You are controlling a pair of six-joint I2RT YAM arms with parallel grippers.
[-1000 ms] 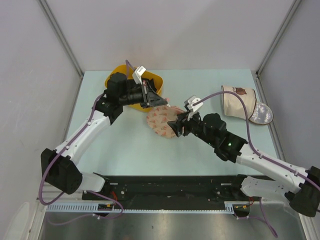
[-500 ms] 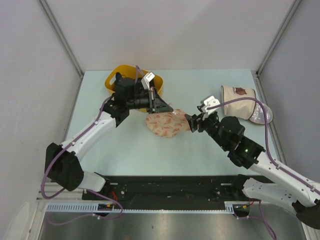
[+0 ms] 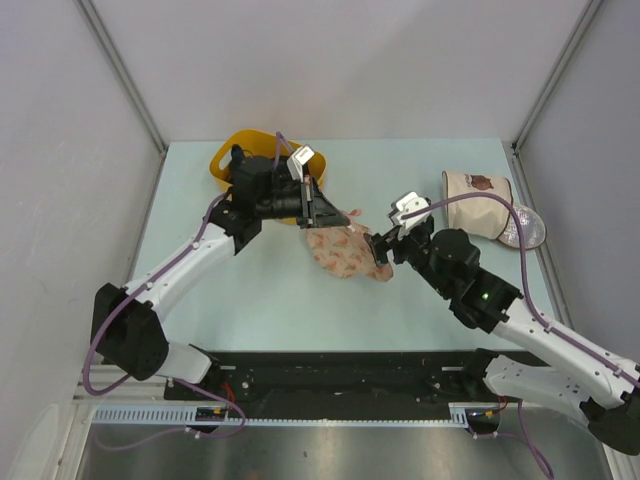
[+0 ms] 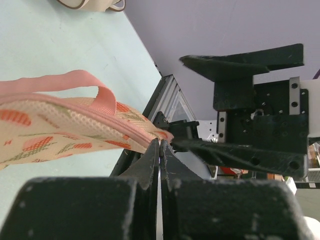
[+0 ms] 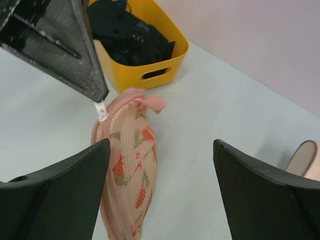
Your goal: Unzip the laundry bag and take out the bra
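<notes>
The laundry bag (image 3: 345,251) is a peach-pink pouch with a red-orange print. It hangs in the air from my left gripper over mid-table, zip trim up. My left gripper (image 3: 328,218) is shut on the bag's white zip pull (image 5: 101,112) at the bag's far end. In the left wrist view the shut gripper (image 4: 160,142) meets the pink zip trim (image 4: 125,125). My right gripper (image 3: 382,248) is open and empty just right of the bag. In the right wrist view the gripper (image 5: 161,145) is wide apart, and the bag (image 5: 131,165) lies by the left finger. The bra is hidden.
A yellow bin (image 3: 222,160) holding dark clothes stands at the back left, behind my left arm, and shows in the right wrist view (image 5: 172,62). A beige cylinder bag (image 3: 475,205) with a brown mark lies at the back right, its round lid (image 3: 523,229) beside it.
The bag has shifted a little right in the air, still hanging from my left gripper. My right gripper pulled back to the right, then came in close to the bag's right end.
</notes>
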